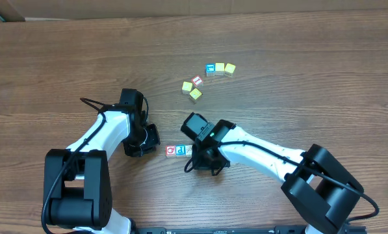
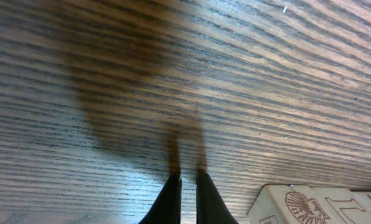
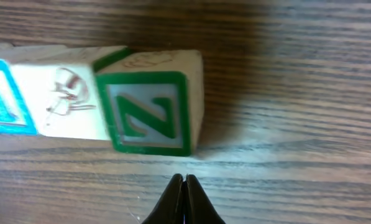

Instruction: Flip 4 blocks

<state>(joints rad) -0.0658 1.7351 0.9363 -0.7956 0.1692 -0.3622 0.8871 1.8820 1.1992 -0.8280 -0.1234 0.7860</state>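
A short row of blocks lies near the table's middle: red-framed Q [image 1: 171, 151], blue P [image 1: 180, 150], then a pale one [image 1: 188, 149]. In the right wrist view the green N block [image 3: 151, 112] ends that row, beside the pale block with a faint mark [image 3: 67, 102] and the blue one [image 3: 2, 96]. My right gripper [image 3: 183, 177] is shut and empty, just short of the N block; overhead, my right gripper [image 1: 203, 156] covers that block. My left gripper [image 1: 145, 140] rests shut and empty left of the row. A pale block side with a shell drawing [image 2: 297, 205] shows beside my left gripper [image 2: 188, 177].
Further back lie other cubes: a blue-faced one [image 1: 210, 68] with two yellow ones [image 1: 219, 68] [image 1: 229, 67], and a red-faced one [image 1: 196, 80] between two more yellow cubes [image 1: 186, 86] [image 1: 195, 95]. The wooden table [image 1: 297, 97] extends all around.
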